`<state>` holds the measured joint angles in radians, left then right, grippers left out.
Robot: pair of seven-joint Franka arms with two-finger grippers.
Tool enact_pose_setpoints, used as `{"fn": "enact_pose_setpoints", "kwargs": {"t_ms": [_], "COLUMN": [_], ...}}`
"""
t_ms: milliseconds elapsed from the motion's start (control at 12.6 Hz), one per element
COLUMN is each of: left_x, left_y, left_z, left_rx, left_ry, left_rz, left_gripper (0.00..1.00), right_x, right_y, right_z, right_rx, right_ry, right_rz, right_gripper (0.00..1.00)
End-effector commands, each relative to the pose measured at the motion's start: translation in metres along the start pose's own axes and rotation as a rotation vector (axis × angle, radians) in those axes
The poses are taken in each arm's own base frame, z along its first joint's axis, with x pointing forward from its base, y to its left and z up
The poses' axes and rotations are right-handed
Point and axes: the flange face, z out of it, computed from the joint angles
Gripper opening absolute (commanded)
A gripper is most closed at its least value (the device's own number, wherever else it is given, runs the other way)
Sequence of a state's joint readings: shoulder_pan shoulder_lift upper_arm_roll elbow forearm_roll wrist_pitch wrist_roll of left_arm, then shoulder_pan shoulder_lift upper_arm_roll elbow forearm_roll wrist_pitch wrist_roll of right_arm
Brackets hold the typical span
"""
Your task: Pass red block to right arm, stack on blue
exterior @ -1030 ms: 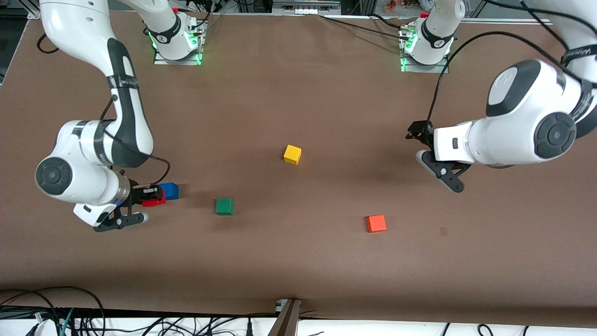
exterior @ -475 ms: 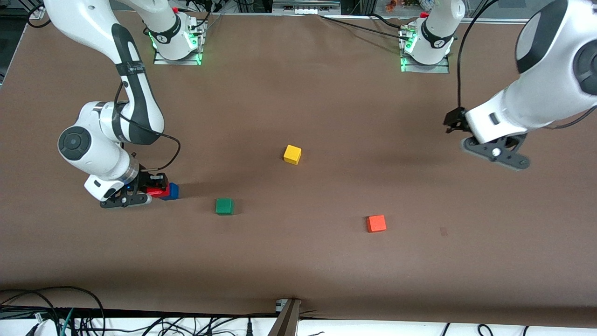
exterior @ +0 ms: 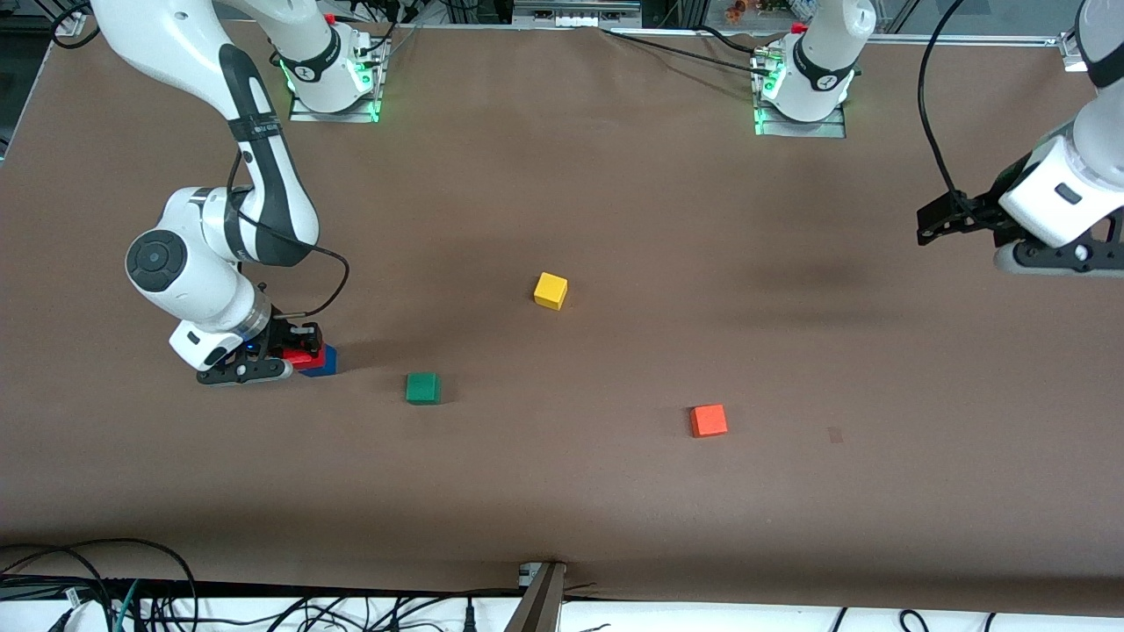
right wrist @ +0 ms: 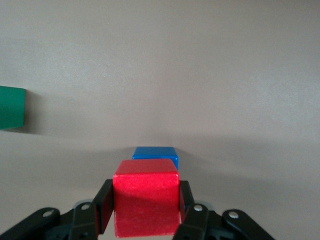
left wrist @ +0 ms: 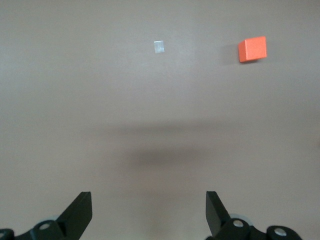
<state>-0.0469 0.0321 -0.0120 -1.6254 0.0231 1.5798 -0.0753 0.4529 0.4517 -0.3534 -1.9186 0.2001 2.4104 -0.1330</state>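
Front view: the right tool, at the frame's middle left, grips the red block over the blue block on the brown bench; whether they touch is unclear; the green block lies lower centre, the yellow block at centre, the orange block lower right of centre; the left tool hangs at the right edge.

Left wrist view: the left tool is spread wide with nothing between its fingers; the orange block sits upper right.

Right wrist view: the red block sits clamped at the bottom centre; the blue block shows just above it in the frame; the green block is at the left edge.
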Motion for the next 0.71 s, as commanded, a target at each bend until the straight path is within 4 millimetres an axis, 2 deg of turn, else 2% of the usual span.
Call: {"fn": "enact_pose_setpoints", "kwargs": {"t_ms": [0, 158, 396, 634], "left_x": [-0.023, -0.025, -0.018, 0.01], "left_y": [-0.009, -0.013, -0.008, -0.011], "left_z": [-0.012, -0.016, -0.005, -0.01], "left_rx": [0.003, 0.009, 0.011, 0.014], "left_ry": [0.052, 0.06, 0.037, 0.058], "left_rz": [-0.04, -0.037, -0.026, -0.039], "left_gripper": [1.0, 1.0, 1.0, 1.0], "right_x": [-0.007, -0.007, -0.008, -0.008], "right_y": [-0.002, -0.002, -0.001, 0.0], "right_z": [0.0, 0.0, 0.003, 0.006], "right_rx": [-0.015, -0.014, -0.019, -0.029], "right_ry": [0.01, 0.011, 0.006, 0.002], "right_rz": [-0.001, 0.002, -0.002, -0.01], "right_gripper": [0.0, 0.0, 0.0, 0.0]}}
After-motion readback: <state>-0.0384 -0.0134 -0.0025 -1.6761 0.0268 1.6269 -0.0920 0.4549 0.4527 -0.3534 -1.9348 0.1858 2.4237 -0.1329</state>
